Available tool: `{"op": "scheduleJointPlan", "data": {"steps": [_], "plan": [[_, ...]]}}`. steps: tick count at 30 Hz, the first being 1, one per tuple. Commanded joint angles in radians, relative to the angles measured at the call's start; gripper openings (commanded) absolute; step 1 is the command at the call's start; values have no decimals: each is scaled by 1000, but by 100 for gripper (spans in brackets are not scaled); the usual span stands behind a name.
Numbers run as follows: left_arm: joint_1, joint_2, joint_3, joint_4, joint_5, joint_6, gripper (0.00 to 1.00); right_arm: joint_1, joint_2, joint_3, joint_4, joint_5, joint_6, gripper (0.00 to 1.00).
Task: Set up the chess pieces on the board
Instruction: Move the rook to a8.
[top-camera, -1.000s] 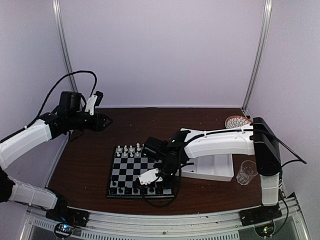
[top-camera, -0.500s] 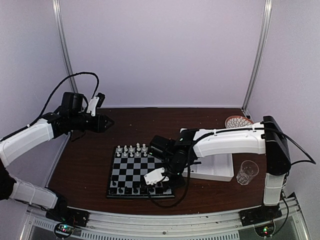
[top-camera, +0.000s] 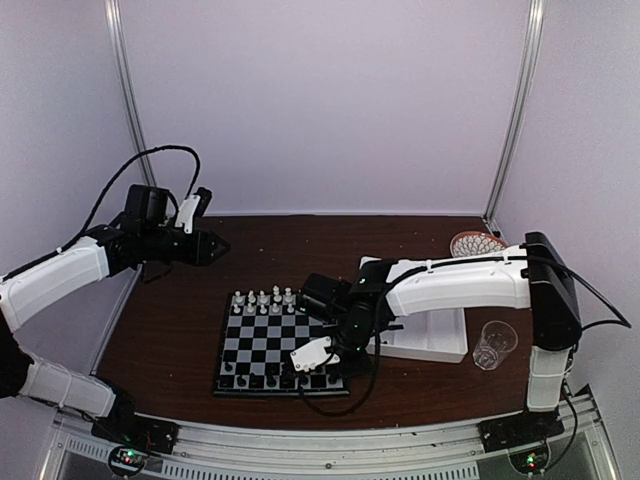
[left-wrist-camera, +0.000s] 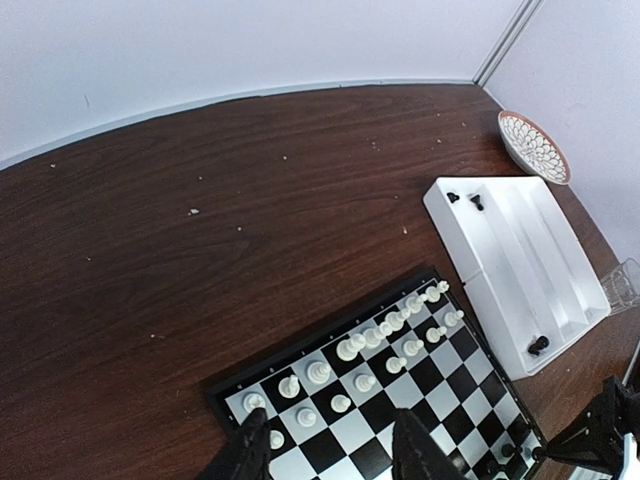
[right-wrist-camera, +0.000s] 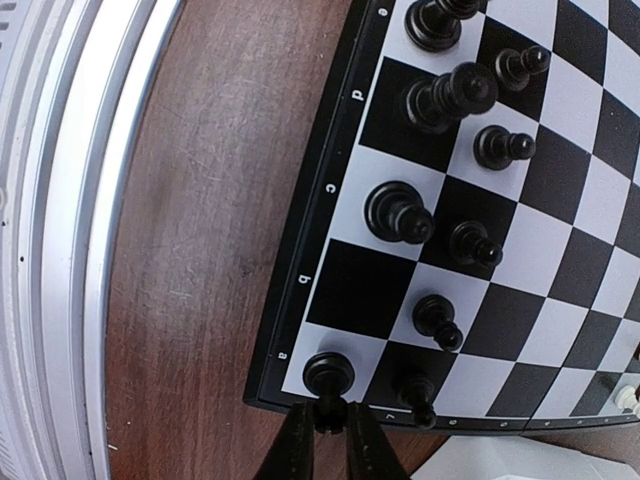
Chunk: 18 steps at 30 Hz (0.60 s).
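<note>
Right wrist view: I log the right gripper (right-wrist-camera: 328, 422) clamped on a black piece (right-wrist-camera: 328, 374), long axis upright, on a corner square of the board (right-wrist-camera: 345, 290) beside its border, next square bare; left gripper (left-wrist-camera: 325, 460) fingers apart.

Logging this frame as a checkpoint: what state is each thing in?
left gripper, jaws open, holding nothing.
right gripper, jaws shut on black corner piece.
board, flat, black side partly set.
tray, holds a few black chessmen.
glass, upright.
bowl, upright.
</note>
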<state>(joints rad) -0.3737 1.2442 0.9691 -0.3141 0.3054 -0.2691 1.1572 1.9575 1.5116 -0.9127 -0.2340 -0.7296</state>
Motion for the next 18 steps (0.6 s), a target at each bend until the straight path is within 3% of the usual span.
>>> {"op": "scheduleJointPlan", "data": {"steps": [1,13,18], "plan": [[9,9,26,32,21,-5,42,-1,10,-8,0,20,7,16],[9,23,34,23,36,-7,42,0,14,-2,-11,10,14,19],[9,26,34,21,32,-6,42,-1,-62,53,-89,-11,21,20]]}}
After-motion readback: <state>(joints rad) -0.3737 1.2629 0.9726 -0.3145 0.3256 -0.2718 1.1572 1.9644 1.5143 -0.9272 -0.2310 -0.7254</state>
